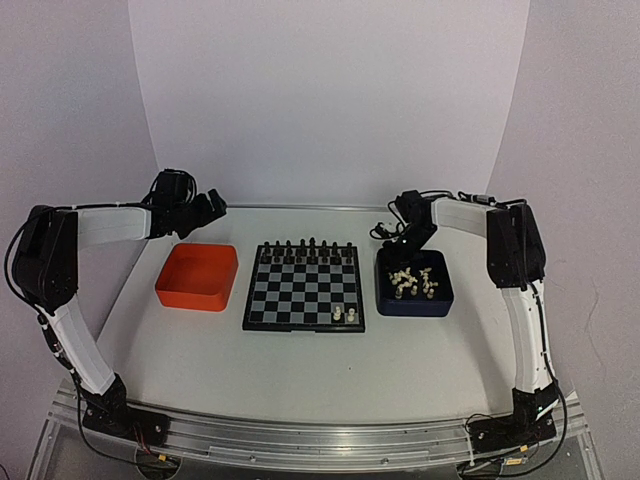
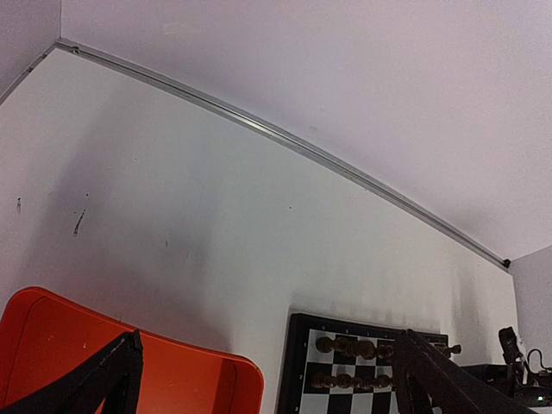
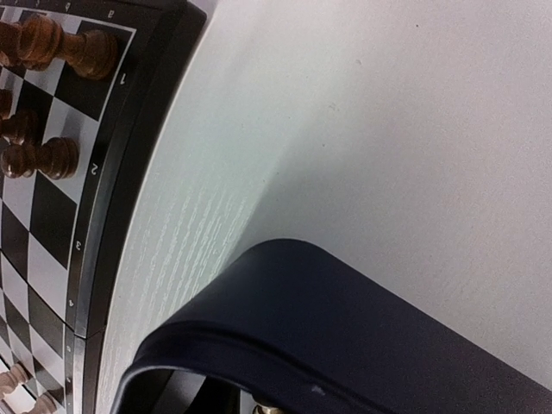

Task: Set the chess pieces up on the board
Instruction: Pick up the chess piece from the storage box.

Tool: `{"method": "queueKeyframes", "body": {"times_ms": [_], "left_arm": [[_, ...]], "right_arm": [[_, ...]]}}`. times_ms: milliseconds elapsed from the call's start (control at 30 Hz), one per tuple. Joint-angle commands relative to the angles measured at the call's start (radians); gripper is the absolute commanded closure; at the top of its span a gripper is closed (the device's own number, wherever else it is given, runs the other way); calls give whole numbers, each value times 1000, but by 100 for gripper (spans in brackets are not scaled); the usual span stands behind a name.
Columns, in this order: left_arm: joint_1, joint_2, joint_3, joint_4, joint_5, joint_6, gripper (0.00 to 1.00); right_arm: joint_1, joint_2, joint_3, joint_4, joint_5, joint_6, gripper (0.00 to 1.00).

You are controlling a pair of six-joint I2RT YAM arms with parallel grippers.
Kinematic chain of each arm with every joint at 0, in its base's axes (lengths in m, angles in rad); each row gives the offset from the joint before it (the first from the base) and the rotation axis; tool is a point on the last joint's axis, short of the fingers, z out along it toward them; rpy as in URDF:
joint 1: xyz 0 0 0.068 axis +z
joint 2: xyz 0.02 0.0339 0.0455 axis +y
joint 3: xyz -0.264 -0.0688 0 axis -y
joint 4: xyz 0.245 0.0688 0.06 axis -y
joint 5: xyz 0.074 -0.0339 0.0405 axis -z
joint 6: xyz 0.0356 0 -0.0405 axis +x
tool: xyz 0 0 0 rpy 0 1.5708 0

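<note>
The board [image 1: 303, 288] lies mid-table, with dark chessmen [image 1: 305, 247] in its two far rows. Two cream chess pieces [image 1: 345, 316] stand on its near right squares. Several more chess pieces [image 1: 412, 281] lie heaped in the dark blue tray [image 1: 440, 304]. My right gripper [image 1: 400, 262] reaches down into that tray's far left corner. In the right wrist view the tray wall [image 3: 345, 336] hides the fingers, so their state does not show. My left gripper [image 2: 269, 338] hangs open and empty above the table behind the orange tray [image 2: 78, 362].
The orange tray [image 1: 197, 277] sits left of the board. In the left wrist view the board's far corner [image 2: 297, 362] shows with dark chessmen [image 2: 349, 348]. White walls close in the table at the back and sides.
</note>
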Motion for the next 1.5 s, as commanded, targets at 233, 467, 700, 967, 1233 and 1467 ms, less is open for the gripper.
{"method": "queueKeyframes", "body": {"times_ms": [233,467,700,967,1233,1467], "left_arm": [[-3,-21,9,34,-18,2,0],[-3,-16,10,36,-19,4,0],[-3,-23,5,39,-16,7,0],[-4,-29,-6,44,-14,10,0],[-3,-30,-13,53,0,11,0],[-3,-30,-19,56,6,11,0]], "right_arm": [[-2,6,-27,18,-17,24,87],[-1,-11,-35,25,-9,29,91],[-1,-32,-55,53,-4,59,99],[-1,-52,-75,103,-11,99,100],[-1,-94,-105,119,25,127,100],[-1,-131,-138,135,24,141,100]]}}
